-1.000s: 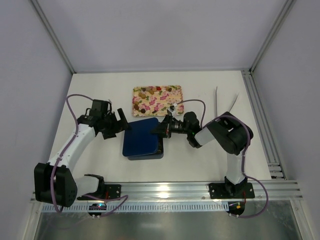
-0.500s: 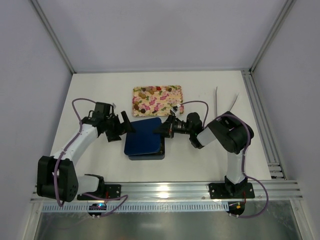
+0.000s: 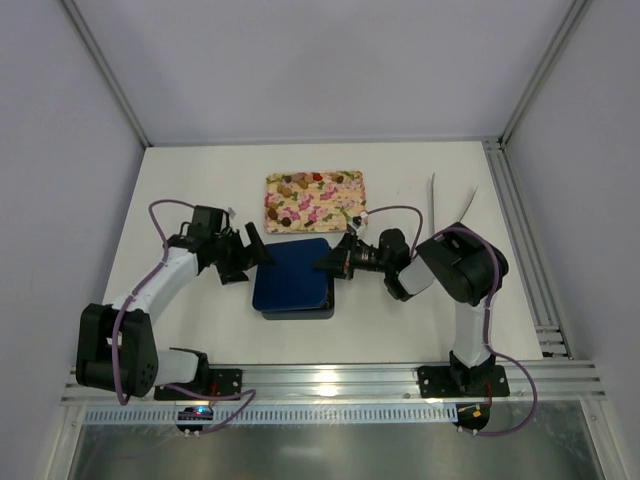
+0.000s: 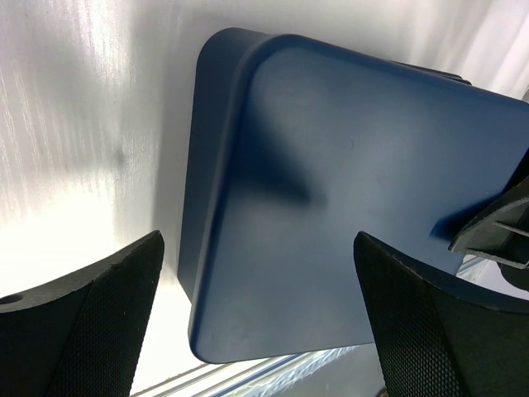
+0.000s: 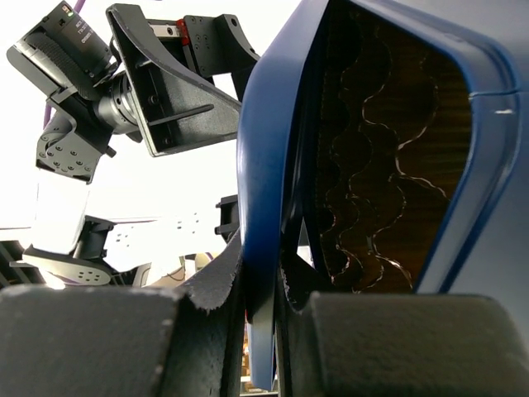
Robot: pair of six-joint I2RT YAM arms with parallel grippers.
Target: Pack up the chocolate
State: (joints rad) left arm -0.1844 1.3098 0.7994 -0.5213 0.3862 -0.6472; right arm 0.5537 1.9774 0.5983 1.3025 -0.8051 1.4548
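on floral tray (image 3: 332, 199), chocolate (image 3: 286, 214) scattered, right pincer (image 3: 328, 263) clamping navy lid (image 3: 293, 276), left pincer (image 3: 255, 252) agape

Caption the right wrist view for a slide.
Right gripper clamped on the navy lid's rim, the left arm in the background.

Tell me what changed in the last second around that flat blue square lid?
The right gripper, pinching the rim of the flat navy-blue square lid, slid it slightly rightward over the dark box. The open left gripper moved in toward the lid's left edge. The floral-patterned rectangular tray holding the chocolates stayed put, and the right grip stayed shut.
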